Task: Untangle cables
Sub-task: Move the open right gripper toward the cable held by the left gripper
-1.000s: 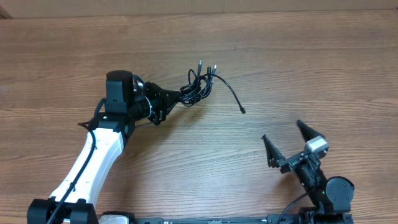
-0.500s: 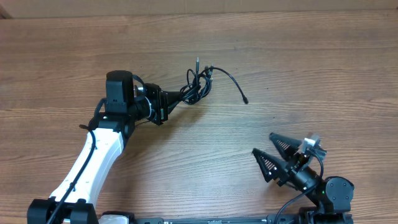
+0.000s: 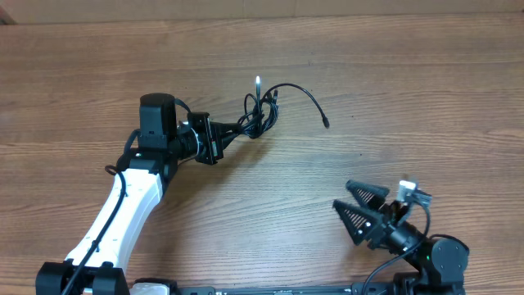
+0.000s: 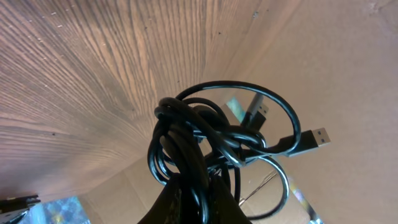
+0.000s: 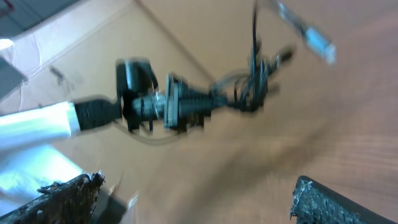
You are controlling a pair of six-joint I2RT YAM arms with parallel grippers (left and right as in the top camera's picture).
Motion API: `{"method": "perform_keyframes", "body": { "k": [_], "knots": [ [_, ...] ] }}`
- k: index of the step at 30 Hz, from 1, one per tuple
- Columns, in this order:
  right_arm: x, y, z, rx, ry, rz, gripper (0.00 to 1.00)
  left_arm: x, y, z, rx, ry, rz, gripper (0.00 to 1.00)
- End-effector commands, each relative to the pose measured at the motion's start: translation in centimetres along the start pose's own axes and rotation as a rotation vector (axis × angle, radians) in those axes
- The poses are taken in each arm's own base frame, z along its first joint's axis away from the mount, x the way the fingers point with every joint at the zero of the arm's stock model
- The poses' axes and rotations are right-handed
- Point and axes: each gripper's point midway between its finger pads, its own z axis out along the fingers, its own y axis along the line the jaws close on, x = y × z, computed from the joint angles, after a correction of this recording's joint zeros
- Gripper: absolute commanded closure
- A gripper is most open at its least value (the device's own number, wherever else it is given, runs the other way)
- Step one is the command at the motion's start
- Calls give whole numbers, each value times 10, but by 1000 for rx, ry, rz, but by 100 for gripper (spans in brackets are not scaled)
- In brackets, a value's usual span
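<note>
The cables (image 3: 260, 115) are thin black cords bunched in a knot left of the table's middle. My left gripper (image 3: 235, 129) is shut on the knot's near side. One cord arcs right to a small plug (image 3: 327, 124), and a silvery plug tip (image 3: 257, 81) sticks up at the back. In the left wrist view the knot (image 4: 205, 137) fills the middle, with a USB plug (image 4: 317, 137) at its right and my left gripper (image 4: 198, 196) pinching the strands. My right gripper (image 3: 341, 195) stands open at the lower right, apart from the cables. The blurred right wrist view shows the knot (image 5: 252, 87) far beyond my open right gripper (image 5: 196, 193).
Bare wooden table (image 3: 393, 90) lies all around the knot. A cardboard wall (image 3: 262, 6) runs along the far edge. The white left arm (image 3: 123, 213) reaches in from the lower left.
The left gripper has held the knot in place, and the loose cord's plug end has swung up and to the right. The right gripper has turned and dropped toward the near edge, still open.
</note>
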Motion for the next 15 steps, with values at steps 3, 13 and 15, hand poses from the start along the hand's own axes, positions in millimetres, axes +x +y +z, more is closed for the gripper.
{"method": "perform_keyframes", "body": {
  "k": [3,13,15],
  "knots": [
    [-32,9,-3,-4,-151,-27,0,16,-10,-7,16,39,17,96],
    [-50,16,7,98,-67,-11,0,13,-10,-7,18,24,-8,96],
    [-55,13,13,119,-44,18,0,13,-10,-7,17,24,-9,96]
  ]
}}
